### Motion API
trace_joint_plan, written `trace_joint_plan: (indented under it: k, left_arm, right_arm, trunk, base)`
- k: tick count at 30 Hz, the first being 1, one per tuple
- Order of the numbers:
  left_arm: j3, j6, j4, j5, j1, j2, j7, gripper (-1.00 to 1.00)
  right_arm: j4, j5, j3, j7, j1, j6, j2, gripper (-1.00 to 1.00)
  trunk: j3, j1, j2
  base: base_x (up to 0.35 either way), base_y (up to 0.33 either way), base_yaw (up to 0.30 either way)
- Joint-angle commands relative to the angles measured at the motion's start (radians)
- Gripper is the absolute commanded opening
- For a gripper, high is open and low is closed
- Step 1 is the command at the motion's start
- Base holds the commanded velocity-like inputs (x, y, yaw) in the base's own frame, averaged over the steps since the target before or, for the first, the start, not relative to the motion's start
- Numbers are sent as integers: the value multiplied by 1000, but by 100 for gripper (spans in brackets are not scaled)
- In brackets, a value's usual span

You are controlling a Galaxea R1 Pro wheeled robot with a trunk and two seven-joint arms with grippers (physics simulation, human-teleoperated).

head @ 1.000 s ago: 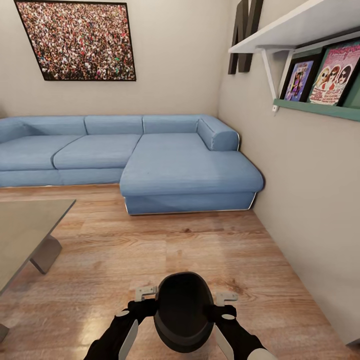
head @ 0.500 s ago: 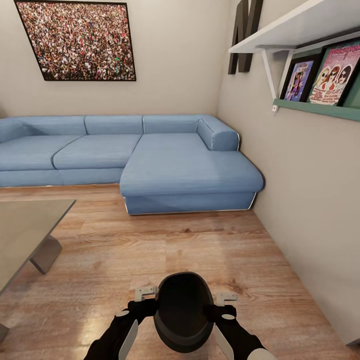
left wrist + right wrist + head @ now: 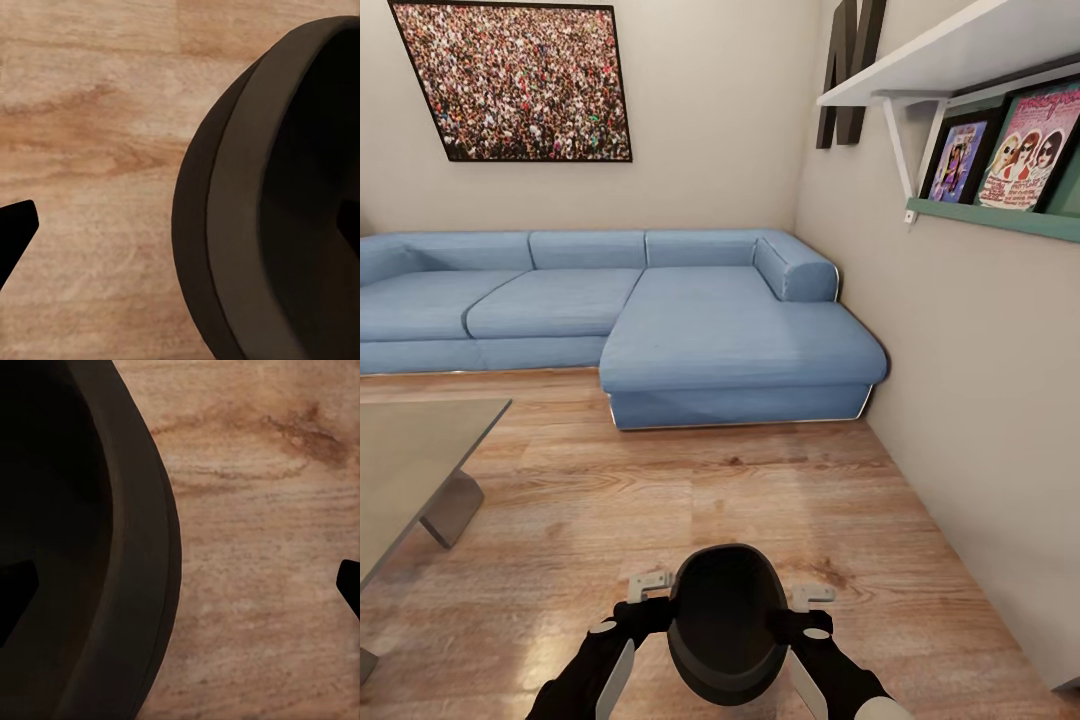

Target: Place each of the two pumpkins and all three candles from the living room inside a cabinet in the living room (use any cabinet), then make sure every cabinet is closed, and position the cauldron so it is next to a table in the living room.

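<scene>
Nothing has moved since the earlier frames: the room, both arms and the cauldron (image 3: 725, 622) sit where they did. At the left edge of the head view, low down, a corner of the grey table (image 3: 410, 470) juts into the frame on its block leg, standing on the wood floor (image 3: 760, 500). Upper left hangs a crowd picture (image 3: 515, 80), and below it the blue sofa (image 3: 660, 320) runs across the middle of the frame to the corner. At bottom centre the cauldron is held off the floor between the two arms, well apart from the table. The left gripper (image 3: 652, 580) straddles the rim on the pot's left side, one finger (image 3: 13, 232) outside and one inside the wall, fingers spread around it. The right gripper (image 3: 810, 596) straddles the right rim the same way, one finger (image 3: 15, 589) inside the pot. Upper right, a white shelf (image 3: 960, 50) and framed posters (image 3: 1010, 150) hang on the wall.
</scene>
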Motion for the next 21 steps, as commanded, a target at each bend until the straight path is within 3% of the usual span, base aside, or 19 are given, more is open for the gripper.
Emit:
trace_joint_plan:
  k: [1,10,16,21]
  left_arm:
    - [5,6,-2,0,0,-1,-2,100]
    - [5,6,-2,-1,0,-2,-2,100]
    - [4,6,-2,-1,0,-3,-2,100]
    - [5,6,-2,-2,0,-4,-2,100]
  right_arm:
    - [-2,-4,7,-8,0,6,0,100]
    - [-1,-4,7,-8,0,6,0,100]
    - [-1,-4,7,-8,0,6,0,100]
    - [-1,-4,7,-8,0,6,0,100]
  trunk:
    - [-1,0,0]
    - [-1,0,0]
    - [-24,2,-2]
    - [-24,2,-2]
  base:
    - [0,0,0]
    - [0,0,0]
    - [0,0,0]
    - [0,0,0]
